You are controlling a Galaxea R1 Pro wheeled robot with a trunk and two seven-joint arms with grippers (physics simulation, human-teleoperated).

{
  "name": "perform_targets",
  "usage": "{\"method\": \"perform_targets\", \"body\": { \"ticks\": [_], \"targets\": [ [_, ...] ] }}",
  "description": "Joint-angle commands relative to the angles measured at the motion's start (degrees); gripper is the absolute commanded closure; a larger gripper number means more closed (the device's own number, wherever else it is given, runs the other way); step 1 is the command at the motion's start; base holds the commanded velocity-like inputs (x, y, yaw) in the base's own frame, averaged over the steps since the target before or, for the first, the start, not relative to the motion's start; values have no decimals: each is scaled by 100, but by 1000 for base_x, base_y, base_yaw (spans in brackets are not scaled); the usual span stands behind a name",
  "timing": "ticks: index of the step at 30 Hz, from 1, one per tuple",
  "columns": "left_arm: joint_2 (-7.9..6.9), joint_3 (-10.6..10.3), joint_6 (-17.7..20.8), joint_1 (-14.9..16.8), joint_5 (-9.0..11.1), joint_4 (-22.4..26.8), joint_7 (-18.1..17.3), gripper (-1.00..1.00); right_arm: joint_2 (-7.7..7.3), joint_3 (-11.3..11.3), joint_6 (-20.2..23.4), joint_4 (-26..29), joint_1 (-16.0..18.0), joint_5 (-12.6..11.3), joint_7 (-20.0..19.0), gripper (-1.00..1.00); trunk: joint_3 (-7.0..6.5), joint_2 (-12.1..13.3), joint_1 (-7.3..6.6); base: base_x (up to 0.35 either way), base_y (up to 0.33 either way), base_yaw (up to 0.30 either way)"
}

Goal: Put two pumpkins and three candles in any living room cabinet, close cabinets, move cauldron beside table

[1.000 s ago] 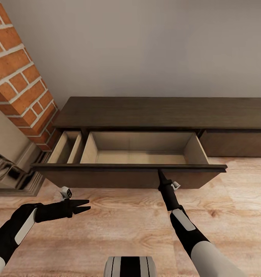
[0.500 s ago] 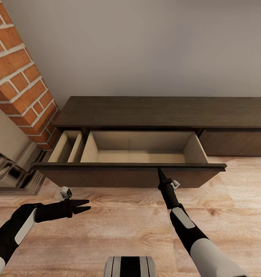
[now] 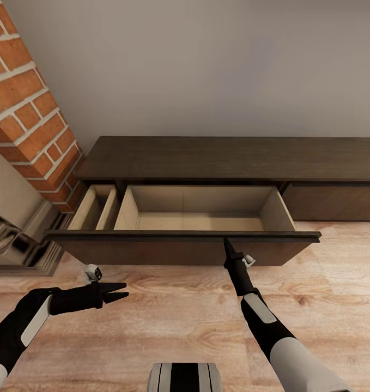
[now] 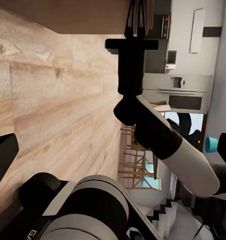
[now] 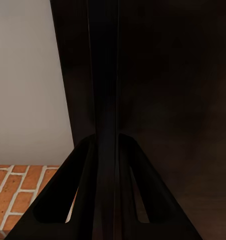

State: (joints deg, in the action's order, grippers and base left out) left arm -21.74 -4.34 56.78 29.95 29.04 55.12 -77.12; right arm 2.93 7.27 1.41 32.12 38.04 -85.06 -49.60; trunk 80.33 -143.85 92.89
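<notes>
Cabinet drawer pulled out, its tan inside bare; right claw pressed together at the drawer's front edge; left claw apart above the floor

Right gripper jaws pressed together; left gripper jaws parted.

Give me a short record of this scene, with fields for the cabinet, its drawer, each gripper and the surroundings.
cabinet: long, low, dark brown, against the wall
drawer: pulled out, tan interior, nothing visible inside
right gripper: shut, tips at the drawer's front edge
left gripper: open, holds nothing, over the wooden floor
surroundings: brick column left of the cabinet
</notes>
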Motion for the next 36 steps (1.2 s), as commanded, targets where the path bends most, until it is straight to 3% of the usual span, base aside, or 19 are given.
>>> {"method": "perform_targets", "body": {
  "ticks": [1,22,23,36],
  "targets": [
    [-6,-17,52,3,23,-1,-9,-100,-3,51,17,-179,-112,-30,-23,100,5,-1,-1,0,0,0],
    [-6,-14,53,2,32,-10,-12,-100,-3,46,26,-185,-112,-37,2,100,5,-1,-1,0,0,0],
    [-6,-14,53,2,32,-10,-10,-100,-3,46,29,-187,-112,-37,2,-100,5,-1,-1,0,0,0],
    [3,-14,52,2,32,-10,-11,-100,-4,46,34,-197,-112,-37,-3,-100,-40,1,-6,0,0,0]
  ]
}}
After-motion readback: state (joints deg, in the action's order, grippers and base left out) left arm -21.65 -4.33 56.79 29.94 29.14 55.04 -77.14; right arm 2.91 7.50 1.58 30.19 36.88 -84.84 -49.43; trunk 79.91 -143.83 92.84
